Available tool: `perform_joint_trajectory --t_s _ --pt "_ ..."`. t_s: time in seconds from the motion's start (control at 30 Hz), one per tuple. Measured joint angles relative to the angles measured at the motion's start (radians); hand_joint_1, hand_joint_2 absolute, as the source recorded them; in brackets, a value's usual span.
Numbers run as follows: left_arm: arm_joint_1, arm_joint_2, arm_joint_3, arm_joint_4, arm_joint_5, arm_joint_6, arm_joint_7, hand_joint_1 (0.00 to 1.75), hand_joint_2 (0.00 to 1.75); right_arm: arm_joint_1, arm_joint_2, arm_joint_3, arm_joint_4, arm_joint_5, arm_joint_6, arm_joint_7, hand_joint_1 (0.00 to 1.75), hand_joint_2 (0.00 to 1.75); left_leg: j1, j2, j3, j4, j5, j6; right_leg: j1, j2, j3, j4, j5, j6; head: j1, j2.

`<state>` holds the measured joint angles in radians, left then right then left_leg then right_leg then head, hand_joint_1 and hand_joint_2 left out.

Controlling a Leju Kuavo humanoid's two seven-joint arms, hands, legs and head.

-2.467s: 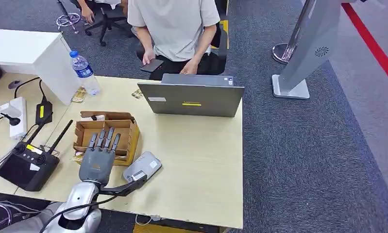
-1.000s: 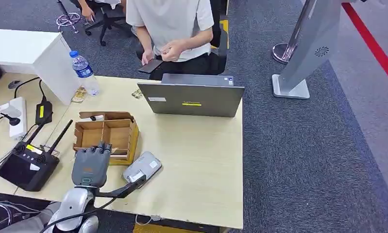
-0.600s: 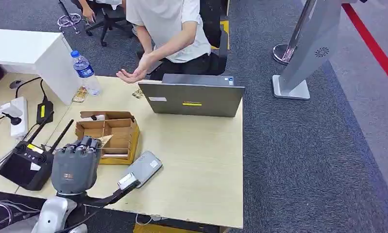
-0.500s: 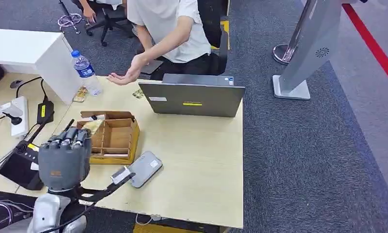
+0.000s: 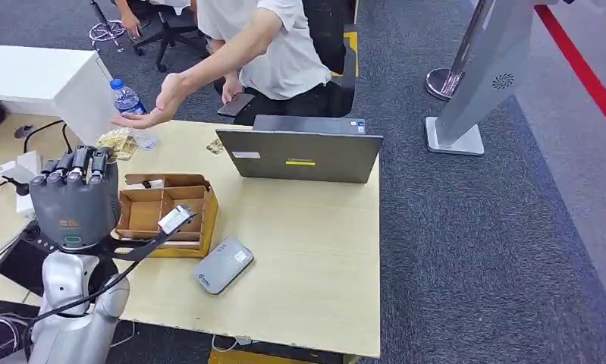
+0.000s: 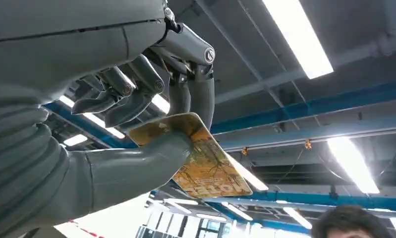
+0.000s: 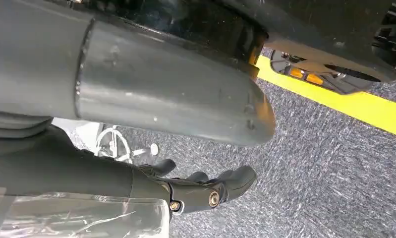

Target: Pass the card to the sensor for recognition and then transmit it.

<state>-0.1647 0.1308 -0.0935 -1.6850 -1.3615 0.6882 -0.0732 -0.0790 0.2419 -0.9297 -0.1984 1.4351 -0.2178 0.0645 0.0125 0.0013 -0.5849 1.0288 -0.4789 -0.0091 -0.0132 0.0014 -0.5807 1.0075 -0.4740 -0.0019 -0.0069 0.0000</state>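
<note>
My left hand [image 5: 73, 199] is raised over the table's left side, back toward me. It pinches a yellow-orange patterned card [image 6: 200, 158] between thumb and fingers; an edge of the card [image 5: 121, 142] peeks out beside the fingertips. The grey card sensor [image 5: 222, 265] lies flat on the table, below and to the right of the hand. A person's open palm [image 5: 144, 114] reaches over the table's far left corner, just beyond the card. My right hand [image 7: 205, 191] hangs over the carpet with nothing in it, fingers loosely apart.
An open cardboard box [image 5: 167, 212] sits between my hand and the sensor. A laptop [image 5: 299, 155] stands at the table's far edge with the seated person behind it. A black controller [image 5: 19, 258], cables and a water bottle [image 5: 125, 97] are at the left.
My left hand closed over the box, then rose with the card up and leftward. The person put out an open palm toward it.
</note>
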Motion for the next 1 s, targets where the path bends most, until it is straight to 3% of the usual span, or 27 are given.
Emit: perform_joint_trajectory --t_s 0.23,0.33,0.5,0.67,0.8,1.0 --pt "-0.003 -0.005 0.002 0.017 -0.007 0.000 0.000 1.75 1.75 0.000 0.000 0.000 0.000 0.001 0.000 0.000 0.00 0.00 0.000 0.000 0.000 0.000 0.000 0.000 0.000 0.000 0.000 0.000 0.000 0.000 0.000 0.000" --pt "-0.046 -0.008 0.017 0.055 -0.024 0.000 -0.012 1.75 1.75 -0.001 0.000 0.009 0.000 0.018 0.005 0.005 0.00 0.00 0.000 0.000 0.000 0.000 0.000 0.000 0.000 -0.001 0.000 0.000 0.000 0.000 0.000 0.000" --pt "-0.186 -0.005 0.031 0.201 -0.024 0.000 -0.016 1.75 1.75 -0.002 0.000 0.024 0.000 0.018 0.012 0.006 0.00 0.00 0.000 -0.001 0.000 0.000 0.002 0.000 0.000 -0.002 0.000 0.000 0.002 -0.001 0.000 0.000" --pt "-0.250 0.009 0.031 0.283 -0.024 0.000 -0.012 1.75 1.75 -0.002 0.000 0.025 0.000 0.019 0.013 0.006 0.00 0.00 0.000 0.000 0.000 0.000 0.002 -0.001 0.000 0.000 0.000 0.000 0.002 -0.001 0.000 0.000" --pt "-0.324 0.031 0.031 0.356 -0.057 -0.012 0.040 1.75 1.75 -0.002 0.000 0.034 0.000 0.038 0.018 0.008 0.00 0.00 0.000 0.000 -0.001 0.000 0.003 -0.001 0.000 0.000 -0.001 0.000 0.002 -0.001 0.000 0.000" --pt "-0.546 0.093 0.031 0.625 -0.114 0.000 0.073 1.75 1.75 -0.002 -0.001 0.051 0.000 0.054 0.022 0.010 0.00 0.00 0.001 0.000 -0.001 0.000 0.004 -0.001 0.000 0.000 -0.001 0.001 0.003 -0.002 0.000 0.000"
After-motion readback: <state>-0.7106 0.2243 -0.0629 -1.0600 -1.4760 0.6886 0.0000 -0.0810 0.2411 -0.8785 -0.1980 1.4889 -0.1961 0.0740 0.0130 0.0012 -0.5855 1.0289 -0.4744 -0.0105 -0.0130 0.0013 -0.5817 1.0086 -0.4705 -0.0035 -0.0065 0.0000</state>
